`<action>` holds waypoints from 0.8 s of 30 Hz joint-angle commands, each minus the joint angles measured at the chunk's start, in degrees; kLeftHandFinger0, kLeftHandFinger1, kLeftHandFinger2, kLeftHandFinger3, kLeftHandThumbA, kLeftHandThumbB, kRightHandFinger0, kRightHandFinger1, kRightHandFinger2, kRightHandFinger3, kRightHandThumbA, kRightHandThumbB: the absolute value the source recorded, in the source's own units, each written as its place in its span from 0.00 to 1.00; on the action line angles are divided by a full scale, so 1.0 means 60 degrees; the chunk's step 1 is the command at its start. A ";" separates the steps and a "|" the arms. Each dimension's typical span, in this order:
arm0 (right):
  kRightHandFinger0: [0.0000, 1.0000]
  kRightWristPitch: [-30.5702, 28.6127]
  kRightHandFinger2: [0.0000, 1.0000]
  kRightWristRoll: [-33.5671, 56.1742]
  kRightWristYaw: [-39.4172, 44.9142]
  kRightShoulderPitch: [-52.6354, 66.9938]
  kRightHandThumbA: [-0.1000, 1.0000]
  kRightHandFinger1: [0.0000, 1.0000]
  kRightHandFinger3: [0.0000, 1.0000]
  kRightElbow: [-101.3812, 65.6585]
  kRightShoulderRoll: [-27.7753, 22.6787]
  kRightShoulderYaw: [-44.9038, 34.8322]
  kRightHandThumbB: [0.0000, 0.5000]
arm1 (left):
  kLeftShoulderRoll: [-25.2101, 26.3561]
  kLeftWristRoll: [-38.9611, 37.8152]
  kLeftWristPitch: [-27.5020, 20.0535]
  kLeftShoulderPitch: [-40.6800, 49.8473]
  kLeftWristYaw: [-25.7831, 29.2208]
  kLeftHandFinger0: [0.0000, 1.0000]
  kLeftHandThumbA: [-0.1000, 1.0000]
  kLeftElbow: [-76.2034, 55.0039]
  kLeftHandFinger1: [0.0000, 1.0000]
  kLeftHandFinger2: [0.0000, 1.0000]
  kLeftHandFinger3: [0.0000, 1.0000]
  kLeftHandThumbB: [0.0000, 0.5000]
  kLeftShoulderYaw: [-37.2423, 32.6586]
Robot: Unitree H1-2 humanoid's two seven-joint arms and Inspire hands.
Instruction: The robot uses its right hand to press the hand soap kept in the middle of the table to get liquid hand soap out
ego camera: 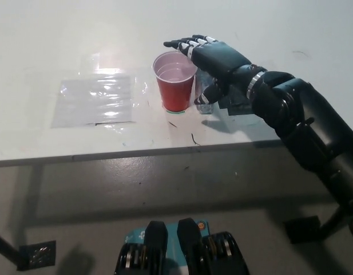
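Head view, looking steeply down. Fingers (185,43) stretched out flat and together, reaching past the rim of the red cup (175,80), gripping nothing. Right hand (213,57) black, palm down, lying over the top of the hand soap (203,98); probably resting on the pump, though contact hidden under the palm. Hand soap a small clear bottle, upright, just beside the red cup on its right, near the middle of the worktop (62,34), mostly covered by the hand. Red cup upright, open mouth up, pale inside. Flat clear plastic sheet (96,100) well to the left of the cup, glinting under the light. Small dark marks on the white surface near the front edge.
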 commanded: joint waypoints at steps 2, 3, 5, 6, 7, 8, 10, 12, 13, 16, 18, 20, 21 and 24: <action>1.00 0.0055 1.00 -0.0239 0.0037 0.0215 1.00 1.00 1.00 0.0042 0.0006 0.0132 0.80 | 0.0120 0.0225 0.0175 -0.0240 -0.0059 1.00 1.00 -0.0361 1.00 1.00 0.89 0.19 0.0210; 1.00 -0.0005 1.00 -0.0286 0.0030 0.0263 1.00 1.00 1.00 0.0025 -0.0043 0.0185 0.76 | 0.0096 0.0220 0.0175 -0.0245 -0.0075 1.00 1.00 -0.0372 1.00 1.00 0.90 0.18 0.0238; 1.00 -0.0028 1.00 -0.0217 -0.0011 0.0245 1.00 1.00 1.00 0.0091 -0.0019 0.0137 0.77 | 0.0122 0.0278 0.0175 -0.0305 -0.0111 1.00 1.00 -0.0383 1.00 1.00 0.91 0.17 0.0281; 1.00 -0.0100 1.00 -0.0091 -0.0027 0.0370 1.00 1.00 1.00 0.0088 -0.0039 0.0066 0.74 | 0.0111 0.0356 0.0175 -0.0307 -0.0129 1.00 1.00 -0.0401 1.00 1.00 0.91 0.20 0.0280; 1.00 -0.0201 1.00 -0.0043 -0.0049 0.0445 1.00 1.00 1.00 0.0083 -0.0063 0.0049 0.74 | 0.0121 0.0387 0.0175 -0.0307 -0.0146 1.00 1.00 -0.0407 1.00 1.00 0.91 0.21 0.0270; 1.00 -0.0206 1.00 -0.0045 -0.0051 0.0446 1.00 1.00 1.00 0.0085 -0.0062 0.0046 0.74 | 0.0115 0.0399 0.0175 -0.0310 -0.0156 1.00 1.00 -0.0409 1.00 1.00 0.91 0.21 0.0276; 1.00 -0.0169 1.00 -0.0070 -0.0110 0.0715 1.00 1.00 1.00 0.0075 -0.0055 0.0084 0.75 | 0.0129 0.0339 0.0175 -0.0334 -0.0142 1.00 1.00 -0.0350 1.00 1.00 0.89 0.23 0.0265; 1.00 -0.0114 1.00 -0.0123 -0.0123 0.0755 1.00 1.00 1.00 0.0100 -0.0042 0.0123 0.76 | 0.0193 0.0315 0.0175 -0.0332 -0.0098 1.00 1.00 -0.0346 1.00 1.00 0.88 0.21 0.0184; 1.00 -0.0142 1.00 -0.0198 -0.0169 0.0794 1.00 1.00 1.00 0.0161 -0.0052 0.0182 0.74 | 0.0198 0.0366 0.0175 -0.0314 -0.0063 1.00 1.00 -0.0374 1.00 1.00 0.90 0.23 0.0141; 1.00 -0.0247 1.00 -0.0323 -0.0157 0.0787 1.00 1.00 1.00 0.0379 -0.0079 0.0349 0.72 | 0.0130 0.0419 0.0175 -0.0302 -0.0053 1.00 1.00 -0.0431 1.00 1.00 0.89 0.23 0.0220; 1.00 -0.0131 1.00 -0.0394 -0.0161 0.0744 1.00 1.00 1.00 0.0492 -0.0102 0.0365 0.76 | 0.0093 0.0396 0.0175 -0.0361 -0.0139 1.00 1.00 -0.0430 1.00 1.00 0.89 0.21 0.0289; 1.00 -0.0120 1.00 -0.0451 -0.0235 0.0720 1.00 1.00 1.00 0.0679 -0.0130 0.0383 0.81 | 0.0075 0.0413 0.0175 -0.0388 -0.0144 1.00 1.00 -0.0409 1.00 1.00 0.90 0.19 0.0306; 1.00 -0.0105 1.00 -0.0420 -0.0257 0.0680 1.00 1.00 1.00 0.0750 -0.0137 0.0342 0.81 | 0.0142 0.0456 0.0175 -0.0489 -0.0143 1.00 1.00 -0.0381 1.00 1.00 0.90 0.21 0.0290; 1.00 -0.0048 1.00 -0.0446 -0.0205 0.0711 1.00 1.00 1.00 0.0712 -0.0184 0.0380 0.80 | 0.0185 0.0460 0.0175 -0.0490 -0.0106 1.00 1.00 -0.0380 1.00 1.00 0.89 0.21 0.0240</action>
